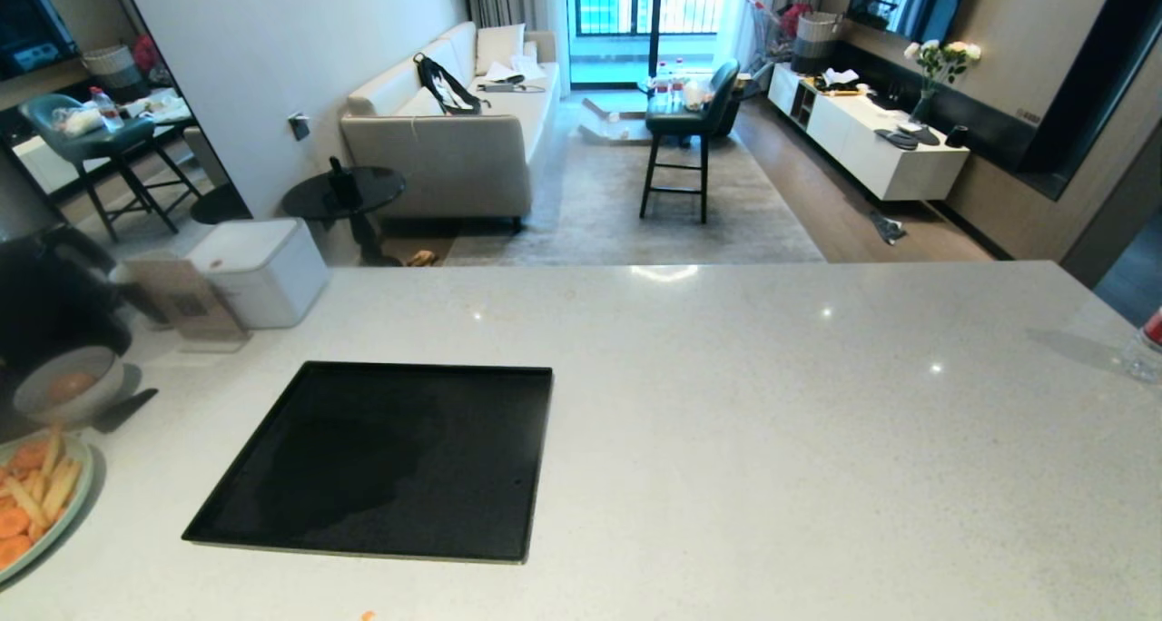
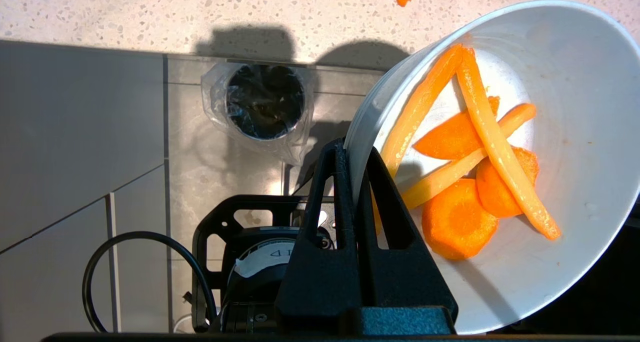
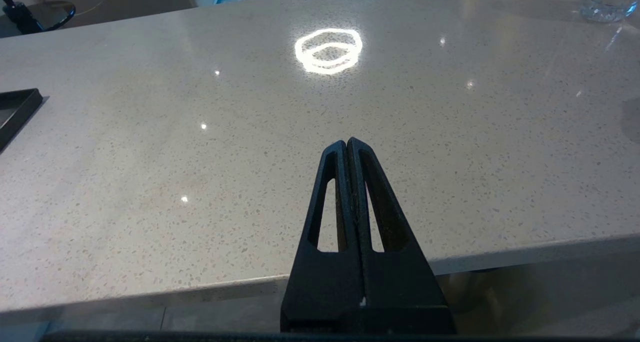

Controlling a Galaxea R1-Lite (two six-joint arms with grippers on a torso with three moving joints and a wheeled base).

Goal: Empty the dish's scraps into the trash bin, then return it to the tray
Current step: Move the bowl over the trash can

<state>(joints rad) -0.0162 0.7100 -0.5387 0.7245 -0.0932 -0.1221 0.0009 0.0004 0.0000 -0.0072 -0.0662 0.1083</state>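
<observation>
Aloft — left claw point(image 2: 352, 152) pinching dish point(image 2: 575, 107).

Daylight from the balcony window point(image 1: 635, 13), glinting in small spots on the counter point(image 1: 772, 421); ring-shaped glare mid-counter in the right wrist view; sharp shadows behind the trash bin point(image 2: 265, 102); head view bowed at edges, left corner dim

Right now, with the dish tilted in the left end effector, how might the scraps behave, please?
The scraps would probably slide out easily: the dish looks glossy. The round carrot slices may roll or bounce, so some could miss the trash bin, whose mouth looks narrow.
</observation>
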